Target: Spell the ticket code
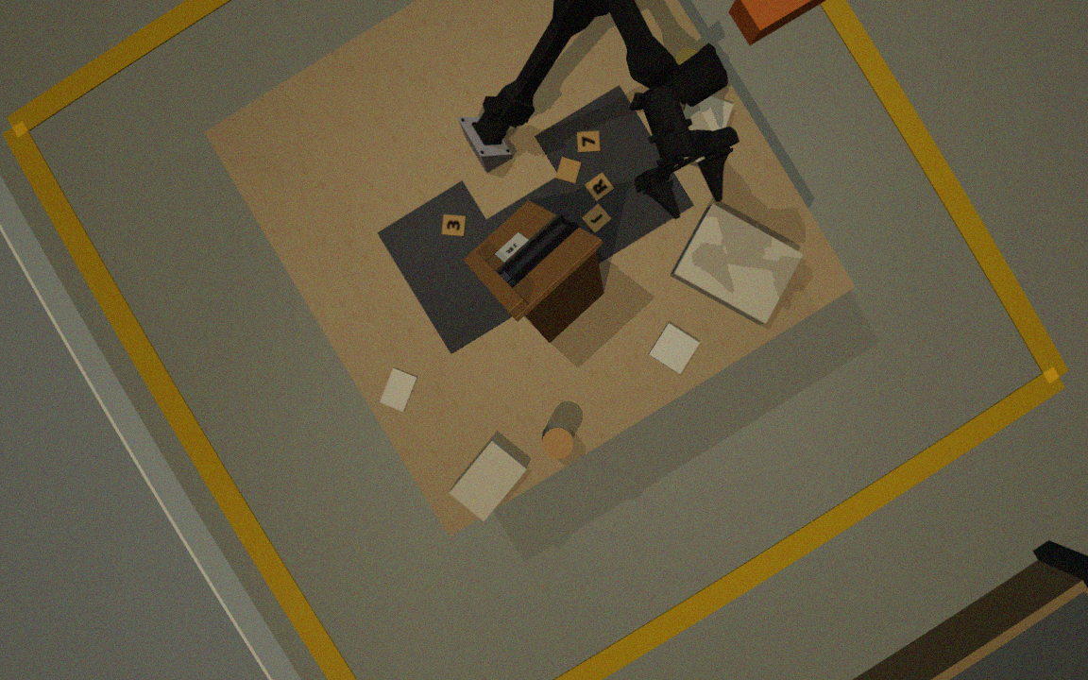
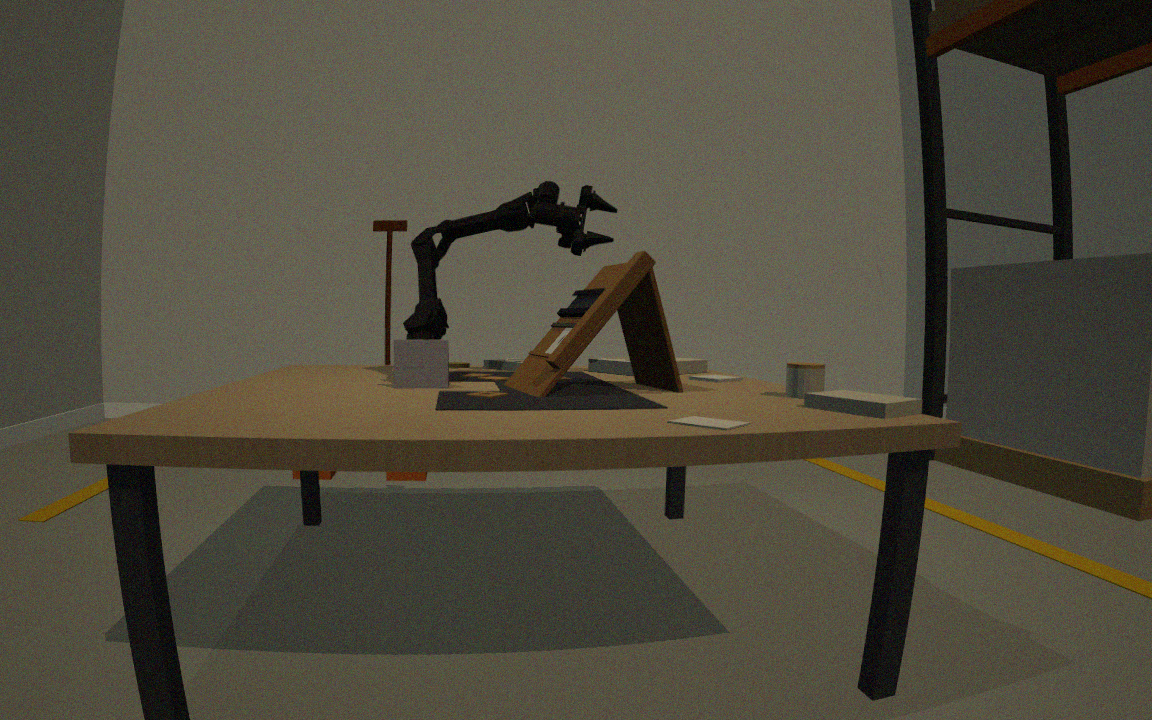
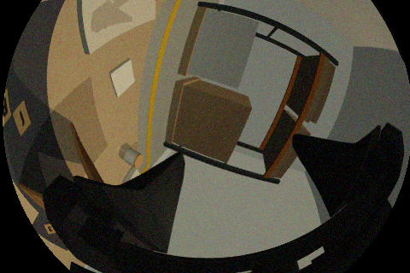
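Wooden table beneath dark mats

2 black tapered gripper fingers spread wide with nothing between them, wooden square tile marked J on a dark grey mat, white square slab on the tan wooden tabletop, grey cylinder with orange top nearby
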{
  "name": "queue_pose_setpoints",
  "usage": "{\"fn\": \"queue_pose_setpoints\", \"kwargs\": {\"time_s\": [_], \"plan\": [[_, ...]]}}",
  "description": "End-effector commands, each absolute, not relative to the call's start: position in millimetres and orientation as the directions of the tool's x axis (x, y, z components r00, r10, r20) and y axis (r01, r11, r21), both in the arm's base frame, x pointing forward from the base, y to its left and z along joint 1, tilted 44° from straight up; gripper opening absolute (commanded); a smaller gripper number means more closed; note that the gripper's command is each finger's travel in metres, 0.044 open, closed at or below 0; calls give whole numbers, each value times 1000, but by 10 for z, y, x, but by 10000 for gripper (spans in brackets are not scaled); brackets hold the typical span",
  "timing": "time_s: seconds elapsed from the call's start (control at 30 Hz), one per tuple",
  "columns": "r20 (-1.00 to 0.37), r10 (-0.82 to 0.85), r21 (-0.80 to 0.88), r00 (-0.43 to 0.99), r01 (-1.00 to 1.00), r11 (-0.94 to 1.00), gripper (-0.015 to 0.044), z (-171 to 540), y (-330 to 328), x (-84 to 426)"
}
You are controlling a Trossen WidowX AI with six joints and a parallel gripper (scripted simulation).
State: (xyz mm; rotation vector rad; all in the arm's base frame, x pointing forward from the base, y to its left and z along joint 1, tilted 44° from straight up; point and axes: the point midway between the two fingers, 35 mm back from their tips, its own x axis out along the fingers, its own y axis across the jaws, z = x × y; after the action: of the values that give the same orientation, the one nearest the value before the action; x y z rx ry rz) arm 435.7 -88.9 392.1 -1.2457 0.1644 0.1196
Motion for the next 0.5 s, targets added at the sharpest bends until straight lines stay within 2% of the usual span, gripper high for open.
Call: {"fn": "queue_pose_setpoints", "kwargs": {"time_s": [0.0,0.17,0.3,0.47], "plan": [[-332,-26,-884,943,-302,358,440,3333,-1300,4391],[-487,-35,-790,873,-423,444,440,2622,-1783,4281],[-551,-24,-732,834,-469,494,440,2295,-1976,4174],[-661,64,-569,748,-555,607,440,1678,-2171,3888]]}}
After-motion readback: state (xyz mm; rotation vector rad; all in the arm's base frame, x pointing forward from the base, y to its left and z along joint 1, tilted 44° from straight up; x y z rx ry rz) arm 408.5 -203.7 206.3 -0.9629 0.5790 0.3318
